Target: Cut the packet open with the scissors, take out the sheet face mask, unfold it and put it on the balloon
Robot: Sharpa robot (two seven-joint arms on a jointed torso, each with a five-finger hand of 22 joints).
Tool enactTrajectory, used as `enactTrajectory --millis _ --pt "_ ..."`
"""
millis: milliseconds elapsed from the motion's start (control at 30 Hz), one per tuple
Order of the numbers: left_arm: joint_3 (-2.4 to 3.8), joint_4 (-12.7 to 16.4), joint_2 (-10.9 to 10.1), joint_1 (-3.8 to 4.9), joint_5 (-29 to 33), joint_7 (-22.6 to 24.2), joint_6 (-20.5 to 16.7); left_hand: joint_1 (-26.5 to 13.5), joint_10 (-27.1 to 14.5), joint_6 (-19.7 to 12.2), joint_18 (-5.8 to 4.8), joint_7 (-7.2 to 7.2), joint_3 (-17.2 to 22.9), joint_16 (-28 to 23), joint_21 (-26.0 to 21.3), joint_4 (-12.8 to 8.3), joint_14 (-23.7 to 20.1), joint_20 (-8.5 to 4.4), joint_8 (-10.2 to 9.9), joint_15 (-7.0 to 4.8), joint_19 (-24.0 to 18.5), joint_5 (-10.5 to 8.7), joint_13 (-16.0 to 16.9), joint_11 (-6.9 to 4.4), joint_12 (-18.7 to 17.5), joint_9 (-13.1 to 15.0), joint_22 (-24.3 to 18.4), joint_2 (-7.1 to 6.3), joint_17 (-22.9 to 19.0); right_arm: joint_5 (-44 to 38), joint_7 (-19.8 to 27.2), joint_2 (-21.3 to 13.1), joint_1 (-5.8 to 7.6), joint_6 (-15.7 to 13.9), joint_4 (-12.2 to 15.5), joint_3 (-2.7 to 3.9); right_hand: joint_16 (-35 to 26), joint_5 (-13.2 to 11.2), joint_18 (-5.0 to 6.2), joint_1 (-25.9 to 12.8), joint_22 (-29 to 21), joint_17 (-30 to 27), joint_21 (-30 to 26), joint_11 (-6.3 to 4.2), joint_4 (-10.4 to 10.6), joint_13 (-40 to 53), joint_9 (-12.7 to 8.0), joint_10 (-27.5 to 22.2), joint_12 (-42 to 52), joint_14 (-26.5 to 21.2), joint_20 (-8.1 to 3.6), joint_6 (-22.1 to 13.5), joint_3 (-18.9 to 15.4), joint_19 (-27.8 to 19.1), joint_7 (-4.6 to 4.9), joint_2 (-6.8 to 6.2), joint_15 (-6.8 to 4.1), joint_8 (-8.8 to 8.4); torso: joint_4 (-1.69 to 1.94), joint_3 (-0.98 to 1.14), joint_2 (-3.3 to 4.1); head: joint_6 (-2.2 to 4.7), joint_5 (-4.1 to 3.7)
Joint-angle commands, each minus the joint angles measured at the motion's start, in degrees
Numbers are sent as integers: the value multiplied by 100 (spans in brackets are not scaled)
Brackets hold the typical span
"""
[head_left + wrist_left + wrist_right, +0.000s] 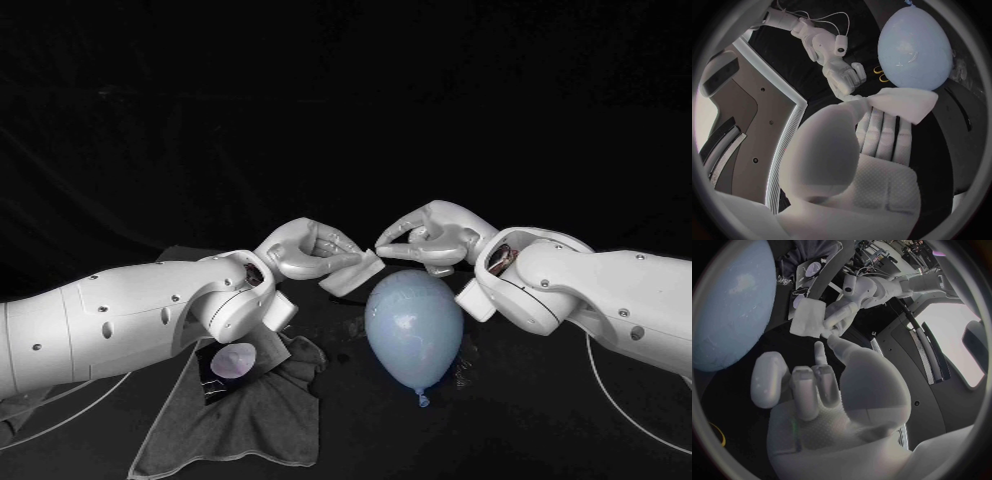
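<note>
Black table [555, 440] under everything. Grey towel [245, 425] spread on robot's left side. Pale blue balloon [414, 328] lying just beside towel, knot toward robot. Left hand [306, 255] near balloon's far end, pinching mask. Right hand [426, 240] close opposite, fingers curled in, nothing held. Folded white sheet mask [355, 273] between hands. Dark packet [227, 362] on towel.
</note>
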Motion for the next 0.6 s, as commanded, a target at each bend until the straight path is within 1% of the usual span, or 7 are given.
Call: enactTrajectory --millis 33,267,333,433,533,600 --pt "26 33 14 5 -603 170 -221 -61 43 -1 -10 20 79 28 32 -26 25 3 38 6 37 30 -1 -2 -35 186 11 19 12 53 104 4 -2 131 13 -5 4 -38 52 -56 813 1447 -37 90 18 1258 -16 407 -46 630 24 -50 -65 -31 -6 -43 12 -38 3 0 5 -2 3" --pt "103 46 21 6 -874 202 -411 -143 80 -9 11 23 270 59 81 -123 39 1 61 -3 48 30 3 -8 -42 245 31 -27 32 71 74 25 -2 161 2 -25 -7 -42 62 -84 798 1417 -89 103 85 1233 -40 382 -89 622 41 -56 -161 -51 6 -75 25 -76 2 -2 0 3 7" --pt "127 45 18 6 -977 207 -434 -163 85 -12 14 23 304 64 91 -139 40 1 65 -4 48 30 3 -7 -44 257 36 -32 35 82 53 31 -2 134 -9 -30 -7 -40 64 -90 797 1417 -95 105 117 1232 -46 380 -91 622 46 -52 -180 -52 8 -58 28 -85 2 -2 -1 6 1" --pt "155 40 12 7 -1178 214 -464 -174 87 -13 14 23 319 66 95 -146 40 1 67 -4 47 30 3 -8 -46 263 37 -33 37 98 40 38 -2 28 -35 -37 -8 -38 65 -83 796 1413 -101 107 157 1226 -56 374 -100 621 51 -51 -192 -51 9 -15 30 -100 1 -1 -3 12 -1" --pt "180 36 7 7 -1467 216 -505 -197 93 -16 15 23 356 72 103 -168 40 2 73 -5 41 30 3 -9 -49 279 41 -44 41 93 83 33 -2 -194 -73 -42 1 -32 61 -25 806 1440 -80 105 168 1230 -67 378 -92 628 54 -51 -184 -36 7 31 29 -117 3 1 3 19 -2" --pt "188 36 4 7 -1612 215 -529 -207 95 -18 15 23 374 75 107 -181 40 2 75 -6 37 30 3 -9 -51 287 43 -51 43 103 104 21 -2 -284 -88 -43 7 -31 57 -6 814 1454 -58 105 169 1232 -73 380 -88 632 54 -58 -183 -24 9 38 29 -127 4 2 8 21 0"
